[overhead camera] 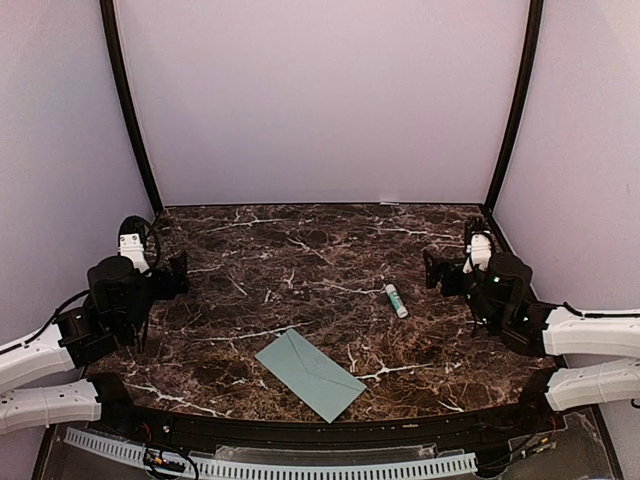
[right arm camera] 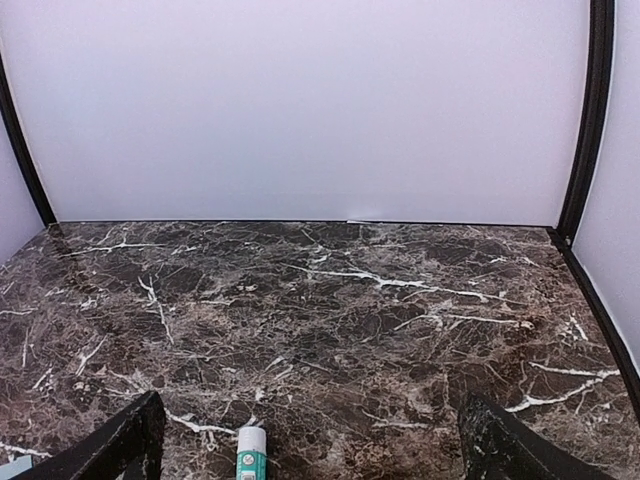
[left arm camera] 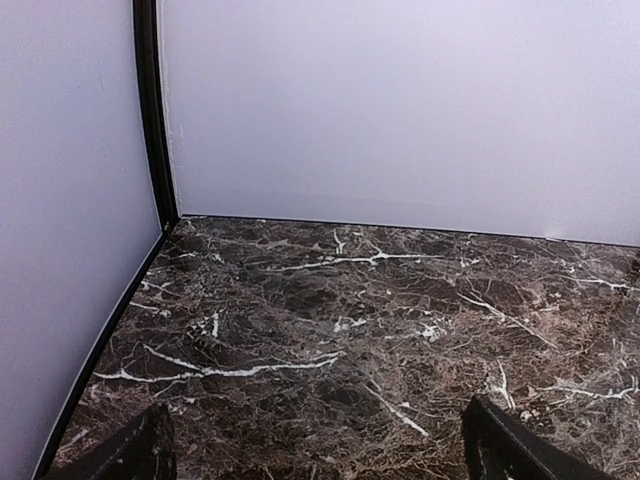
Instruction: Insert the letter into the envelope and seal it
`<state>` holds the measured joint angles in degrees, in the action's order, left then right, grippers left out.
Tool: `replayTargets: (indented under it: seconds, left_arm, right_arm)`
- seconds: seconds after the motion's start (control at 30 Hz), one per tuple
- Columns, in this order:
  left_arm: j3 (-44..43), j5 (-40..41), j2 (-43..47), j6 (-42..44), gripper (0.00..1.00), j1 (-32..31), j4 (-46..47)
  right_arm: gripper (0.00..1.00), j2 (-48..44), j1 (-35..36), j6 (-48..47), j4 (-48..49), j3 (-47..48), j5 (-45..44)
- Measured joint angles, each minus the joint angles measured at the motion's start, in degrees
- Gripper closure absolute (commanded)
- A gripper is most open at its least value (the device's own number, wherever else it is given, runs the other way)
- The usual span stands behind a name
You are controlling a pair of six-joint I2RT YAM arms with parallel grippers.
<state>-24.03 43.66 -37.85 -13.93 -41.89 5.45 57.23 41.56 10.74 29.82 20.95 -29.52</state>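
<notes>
— Tally of what lies on the marble table (overhead camera: 250, 250)?
— One envelope (overhead camera: 310, 375), pale teal, flat near the front edge, between the two arms. One glue stick (overhead camera: 396, 300) beyond it to the right, well apart.
— Any writing?
— The stick's label is too small to read.
— Grippers?
— Two. Left gripper (overhead camera: 178, 274) and right gripper (overhead camera: 436, 270) both spread wide, holding nothing.

Plain pale teal envelope (overhead camera: 310, 374), flat, turned diagonally, centred near the front edge.

Matt paper envelope (overhead camera: 309, 374) on glossy veined marble table (overhead camera: 300, 260).
</notes>
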Motion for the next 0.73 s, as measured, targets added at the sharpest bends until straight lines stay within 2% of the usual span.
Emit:
replayTargets:
  seconds: [0.3, 0.73]
  left_arm:
    - [3.1, -0.1, 4.7, -1.6, 0.01, 0.0, -0.1]
    - [3.2, -0.6, 5.0, -2.5, 0.01, 0.0, -0.9]
  right_arm:
    - [0.01, 0.9, 0.0, -0.6, 8.3, -4.0, 0.4]
    - [0.01, 0.9, 0.0, -1.5, 10.9, -4.1, 1.7]
